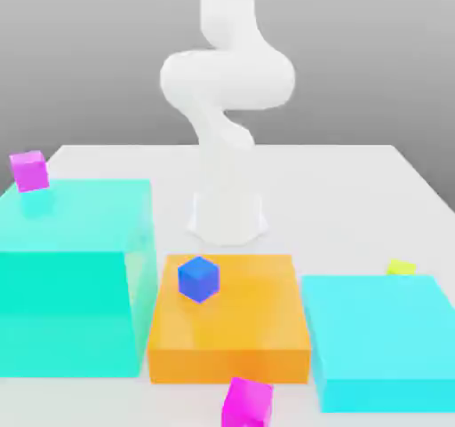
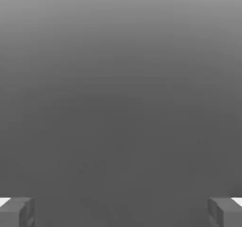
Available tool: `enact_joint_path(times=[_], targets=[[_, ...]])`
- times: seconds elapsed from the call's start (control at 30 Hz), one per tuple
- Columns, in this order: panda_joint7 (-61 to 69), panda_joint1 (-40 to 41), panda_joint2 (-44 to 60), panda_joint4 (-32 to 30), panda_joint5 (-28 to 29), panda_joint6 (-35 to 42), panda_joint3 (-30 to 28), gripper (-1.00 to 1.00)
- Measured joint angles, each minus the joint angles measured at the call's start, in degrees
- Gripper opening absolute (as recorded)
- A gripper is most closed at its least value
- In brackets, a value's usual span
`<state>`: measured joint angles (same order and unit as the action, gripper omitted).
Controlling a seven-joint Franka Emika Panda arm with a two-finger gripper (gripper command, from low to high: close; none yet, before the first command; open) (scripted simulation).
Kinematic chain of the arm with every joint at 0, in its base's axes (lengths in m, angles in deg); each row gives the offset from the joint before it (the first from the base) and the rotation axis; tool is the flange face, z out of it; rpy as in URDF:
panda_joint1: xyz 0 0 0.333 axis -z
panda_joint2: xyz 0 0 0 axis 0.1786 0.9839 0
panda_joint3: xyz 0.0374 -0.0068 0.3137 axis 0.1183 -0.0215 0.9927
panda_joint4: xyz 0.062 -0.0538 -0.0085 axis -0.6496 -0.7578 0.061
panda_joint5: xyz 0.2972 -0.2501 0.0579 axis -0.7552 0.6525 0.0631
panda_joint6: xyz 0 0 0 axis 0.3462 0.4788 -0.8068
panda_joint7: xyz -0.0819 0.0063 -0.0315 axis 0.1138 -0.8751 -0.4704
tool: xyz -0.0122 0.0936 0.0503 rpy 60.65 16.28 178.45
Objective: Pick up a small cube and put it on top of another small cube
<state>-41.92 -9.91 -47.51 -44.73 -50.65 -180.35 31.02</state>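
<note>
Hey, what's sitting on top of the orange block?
The blue cube rests on top of the orange block. The patch directly beneath the cube is covered, so I can't see that.

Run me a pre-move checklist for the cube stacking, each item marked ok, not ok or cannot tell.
1. Gripper open and empty: ok.
2. Hot pink cube clear of the orange block, nothing on top: ok.
3. Top of blue cube free for stacking: ok.
4. Fingers around the hot pink cube: not ok, nothing between them.
5. One cube already stacked on another: not ok.
6. Which cube is meant as the base: cannot tell.
</note>
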Motion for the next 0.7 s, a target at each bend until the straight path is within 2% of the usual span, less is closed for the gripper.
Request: enact_joint_path(times=[0.7], targets=[[-14.73, 1.12, 43.98, -5.18, 1.64, -16.16, 3.27, 0.0]])
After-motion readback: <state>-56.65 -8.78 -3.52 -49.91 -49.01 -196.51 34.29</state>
